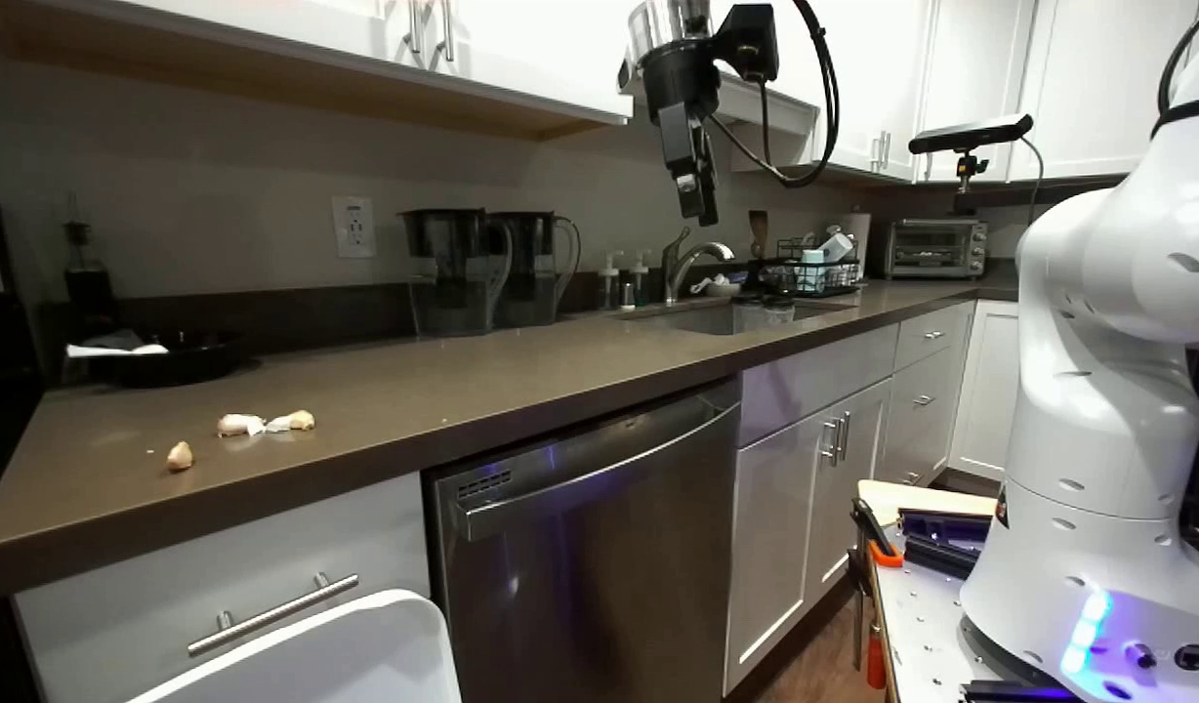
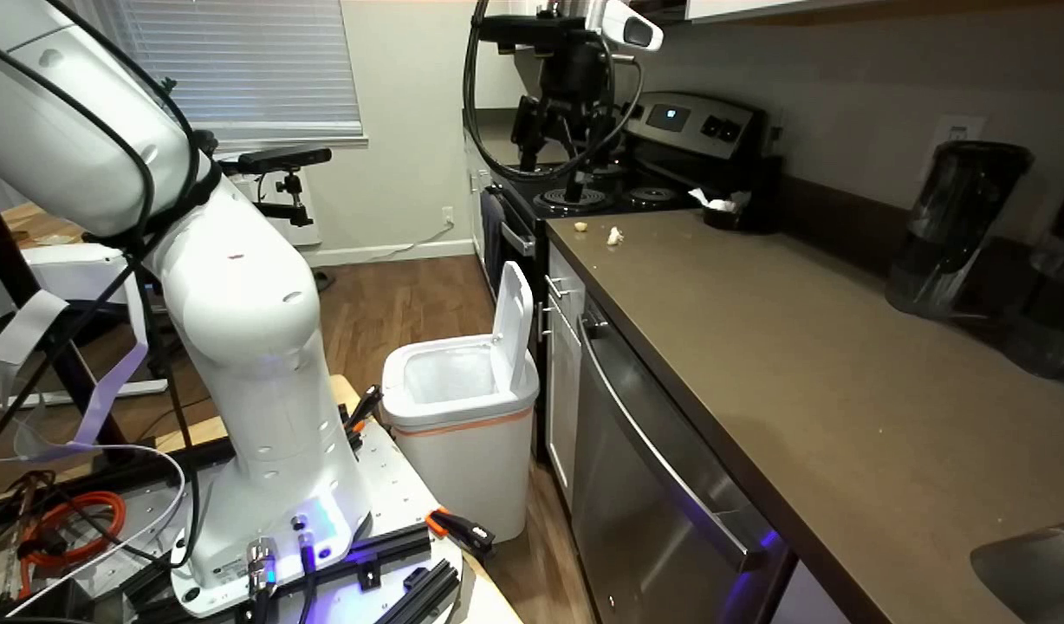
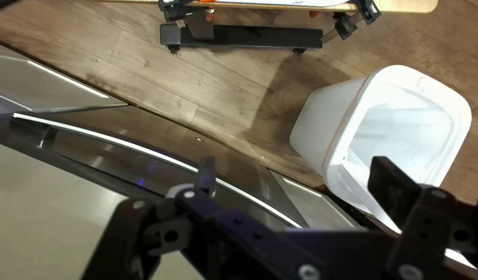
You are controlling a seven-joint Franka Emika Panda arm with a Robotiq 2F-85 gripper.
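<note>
The gripper (image 3: 295, 168) is hovering empty, jaws wide apart, well above the dishwasher (image 1: 599, 547) and open trash bin (image 2: 467, 472), seemingly standing ready; touching either is requiring lowering.

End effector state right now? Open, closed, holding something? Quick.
End effector: open, jaws well apart in the wrist view, holding nothing.
</note>
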